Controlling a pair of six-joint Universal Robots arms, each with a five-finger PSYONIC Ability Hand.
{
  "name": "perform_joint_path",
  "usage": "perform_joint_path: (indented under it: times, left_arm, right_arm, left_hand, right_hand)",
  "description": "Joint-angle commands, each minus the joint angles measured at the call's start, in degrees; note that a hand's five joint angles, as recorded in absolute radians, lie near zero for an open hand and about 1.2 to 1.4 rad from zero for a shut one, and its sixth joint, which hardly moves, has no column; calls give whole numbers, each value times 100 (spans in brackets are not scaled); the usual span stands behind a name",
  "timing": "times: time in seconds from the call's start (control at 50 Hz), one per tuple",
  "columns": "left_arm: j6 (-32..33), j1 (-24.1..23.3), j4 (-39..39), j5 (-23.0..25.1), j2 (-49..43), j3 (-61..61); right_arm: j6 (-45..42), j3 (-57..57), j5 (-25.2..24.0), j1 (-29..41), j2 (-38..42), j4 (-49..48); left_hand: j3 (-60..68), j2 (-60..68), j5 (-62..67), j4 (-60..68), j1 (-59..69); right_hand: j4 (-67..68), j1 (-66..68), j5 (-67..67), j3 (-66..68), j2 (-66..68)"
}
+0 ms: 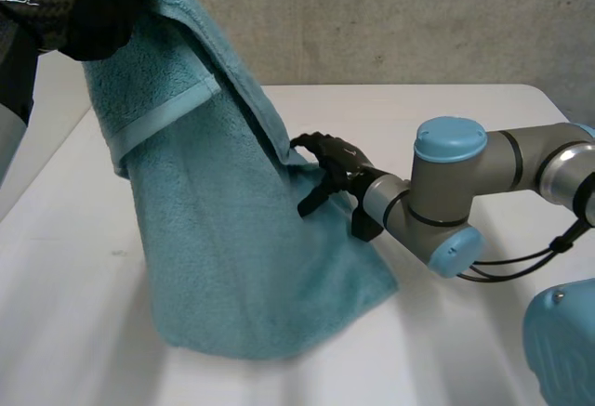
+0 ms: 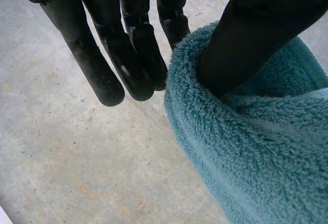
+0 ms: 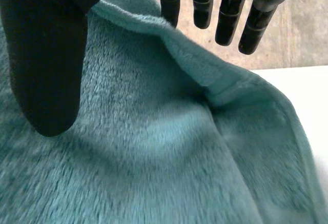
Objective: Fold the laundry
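Observation:
A teal towel (image 1: 223, 239) hangs from my left hand (image 1: 93, 16), which is raised high at the table's left; the towel's lower end rests smooth on the white table (image 1: 446, 350). In the left wrist view a thick fold of the towel (image 2: 256, 152) wraps my thumb (image 2: 246, 44), beside the straight fingers (image 2: 133, 49). My right hand (image 1: 339, 169) is open at the towel's right-hand edge, about halfway up. In the right wrist view the thumb (image 3: 46, 55) lies on the near face of the towel (image 3: 154, 147) and the fingers (image 3: 230, 14) reach past its hemmed edge, apart from it.
My right arm (image 1: 465, 192) stretches in low from the right over the table. A grey concrete wall (image 1: 418, 16) stands behind the table's far edge. Bare tabletop lies in front of the towel and to its right.

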Motion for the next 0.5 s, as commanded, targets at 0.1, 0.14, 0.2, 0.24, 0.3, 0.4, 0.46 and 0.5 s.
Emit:
perform_joint_path:
  times: [0.1, 0.14, 0.2, 0.24, 0.3, 0.4, 0.46, 0.5]
  left_arm:
    - [17, 16, -50, 10, 117, -153]
    - [0, 16, -58, 1, 169, -170]
    - [-9, 16, -49, 1, 222, -197]
    - [-18, 7, -49, 10, 257, -214]
    - [-18, 16, -32, 1, 284, -214]
    - [-18, 25, -14, 1, 293, -197]
    - [-27, 34, 3, 1, 293, -153]
    - [-27, 34, 21, 10, 293, -127]
  right_arm:
    - [42, -618, -12, 50, 200, -36]
    - [42, -741, -3, 50, 288, -27]
    - [42, -970, -21, 103, 517, -27]
    - [25, -1102, -21, 155, 657, -1]
    - [25, -1243, -12, 164, 780, -1]
    - [-10, -1673, -21, 103, 956, 34]
    - [-10, -1709, -12, 59, 930, 34]
    - [-28, -1726, -3, 24, 869, 52]
  left_hand:
    - [1161, 1132, 1515, 1153, 1723]
    - [1161, 1132, 1515, 1153, 1723]
    - [1161, 1132, 1515, 1153, 1723]
    - [1161, 1132, 1515, 1153, 1723]
    - [1161, 1132, 1515, 1153, 1723]
    - [1161, 1132, 1515, 1153, 1723]
    - [1161, 1132, 1515, 1153, 1723]
    - [1161, 1132, 1515, 1153, 1723]
  right_hand:
    - [1392, 1531, 1357, 1493, 1458]
    - [1410, 1548, 1375, 1510, 1476]
    - [1393, 1532, 1358, 1494, 1459]
    - [1410, 1548, 1375, 1510, 1475]
    - [2046, 2184, 2011, 2146, 2111]
    - [6207, 6345, 6172, 6307, 6272]
    - [6652, 6791, 6617, 6753, 6718]
    - [6652, 6791, 6617, 6753, 6718]
